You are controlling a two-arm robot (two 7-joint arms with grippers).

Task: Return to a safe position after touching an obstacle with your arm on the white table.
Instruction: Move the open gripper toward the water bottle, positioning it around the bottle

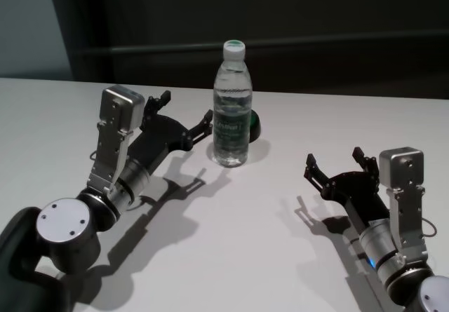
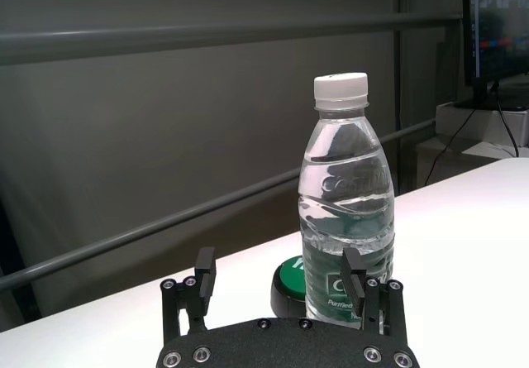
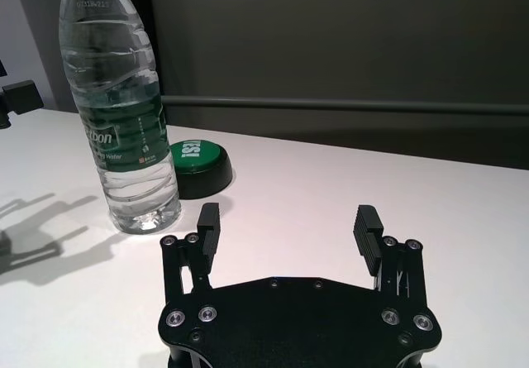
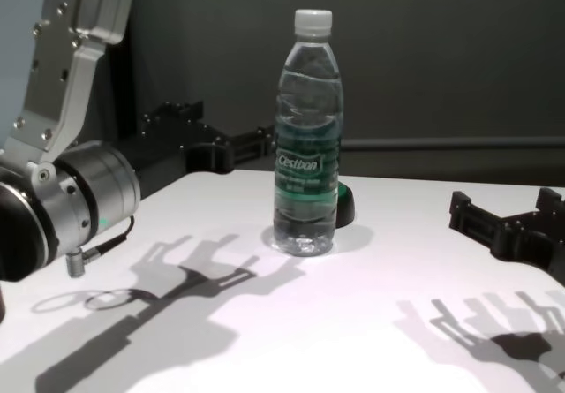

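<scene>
Bottle (image 1: 232, 105) stands upright mid-table (image 1: 280, 256), just beside your left gripper (image 1: 184, 115), whose open fingers nearly touch its side; your right gripper (image 1: 335, 163), also open and empty, waits well apart.

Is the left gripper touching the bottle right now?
Cannot tell. In the head view the left gripper, jaws open, has one fingertip right beside the bottle; no view plainly shows a gap or contact.
</scene>
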